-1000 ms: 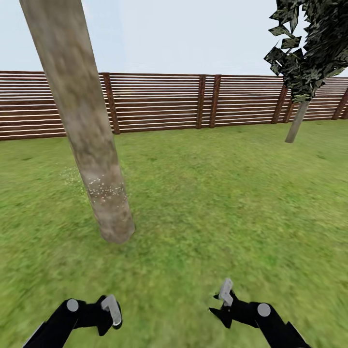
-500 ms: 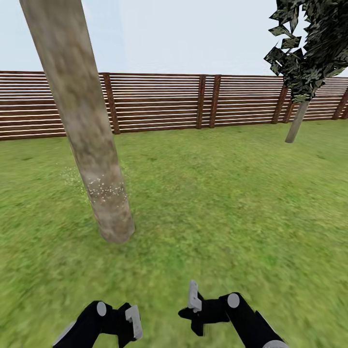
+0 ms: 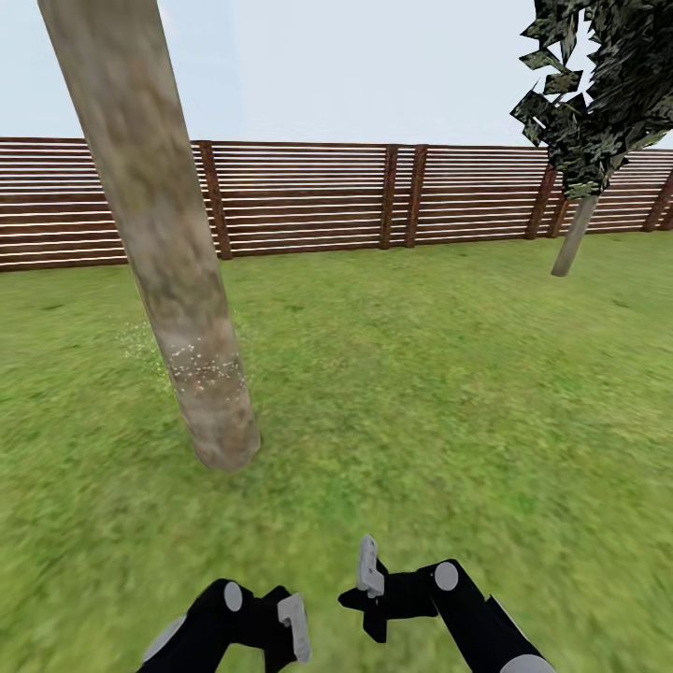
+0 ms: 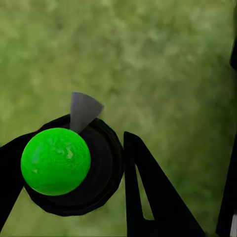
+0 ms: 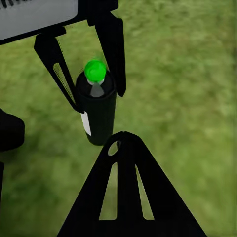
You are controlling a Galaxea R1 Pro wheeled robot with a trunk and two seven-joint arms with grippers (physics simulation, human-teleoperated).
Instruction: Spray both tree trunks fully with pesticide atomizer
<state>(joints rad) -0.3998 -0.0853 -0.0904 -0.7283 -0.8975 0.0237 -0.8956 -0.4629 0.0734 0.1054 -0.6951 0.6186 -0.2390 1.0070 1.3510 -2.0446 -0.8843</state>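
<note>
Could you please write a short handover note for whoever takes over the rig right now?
Left gripper: appears closed on the pesticide atomizer; whether it is lifted off the grass is unclear.
Right gripper: close beside the left gripper, holding nothing visible; jaw state unclear.
Near tree trunk: ahead to the left, white specks only in a low band.
Far tree: by the fence, to the right.
Left: cover both trunks fully.

The lawn [image 3: 449, 374] is mottled green grass running back to the slatted wooden fence [image 3: 308, 196] along its far edge. A thick tree trunk [image 3: 178, 299] rises from it at the near left; a thinner trunk [image 3: 572, 238] stands near the far right corner.
</note>
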